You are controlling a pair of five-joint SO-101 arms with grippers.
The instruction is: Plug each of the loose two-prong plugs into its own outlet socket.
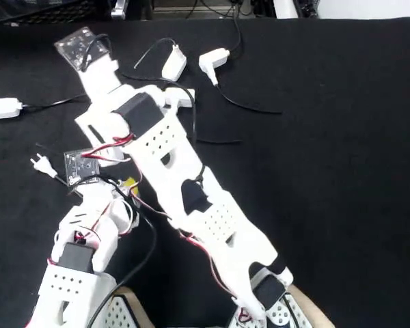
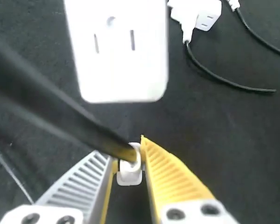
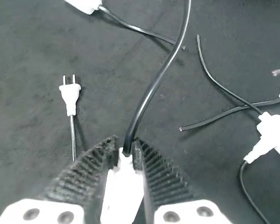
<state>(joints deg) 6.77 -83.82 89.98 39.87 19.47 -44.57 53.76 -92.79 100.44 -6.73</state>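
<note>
Plug (image 2: pixel 129 173), small and white, pinched in the left gripper (image 2: pixel 128 158), white outlet socket (image 2: pixel 116 51) with two slots close ahead, right gripper (image 3: pixel 125 149) clamped on a white corded piece (image 3: pixel 121 189), loose two-prong plug (image 3: pixel 69 95) nearby on black table (image 3: pixel 28 51)

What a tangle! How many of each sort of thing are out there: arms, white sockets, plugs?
Arms: 2
Sockets: 5
Plugs: 5 (one loose; apparently one in the left gripper and three already in sockets)
Total: 12
</note>
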